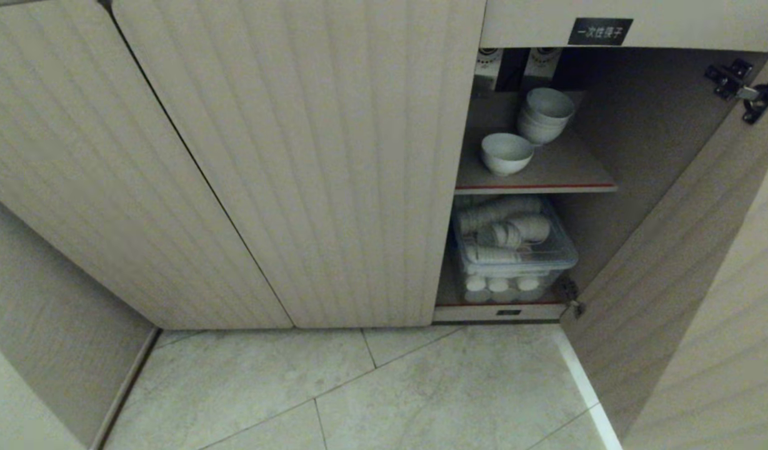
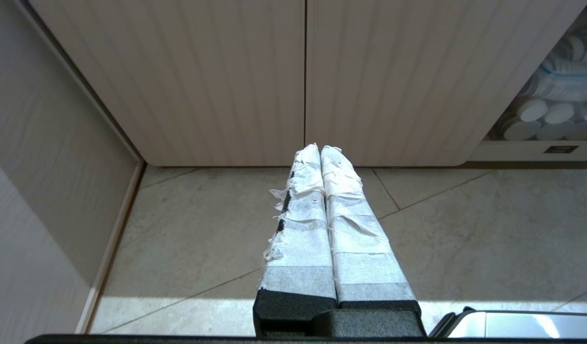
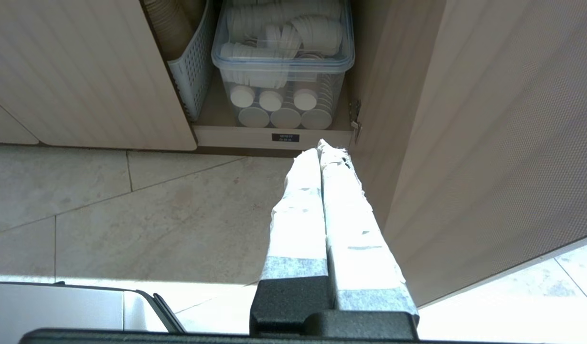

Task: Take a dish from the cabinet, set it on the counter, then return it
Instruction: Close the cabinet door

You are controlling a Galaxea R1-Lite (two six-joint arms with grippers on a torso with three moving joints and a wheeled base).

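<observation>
Cabinet (image 1: 309,156) shelf: dish (image 1: 506,153), gripper (image 3: 320,149) below.

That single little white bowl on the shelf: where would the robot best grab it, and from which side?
Probably by the rim nearest the open front. The dish sits upright, mouth up, near the red-edged shelf front, so one finger could go inside and one outside the wall. Come in from the front, slightly above; the stack of bowls stands close behind it, and the open door flanks the right.

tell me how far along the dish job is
Done: the cabinet door stands open. In hand: nothing; the left hand and right hand are shut and empty above the floor. Left: the single white bowl sits on the red-edged shelf, ungrasped.
</observation>
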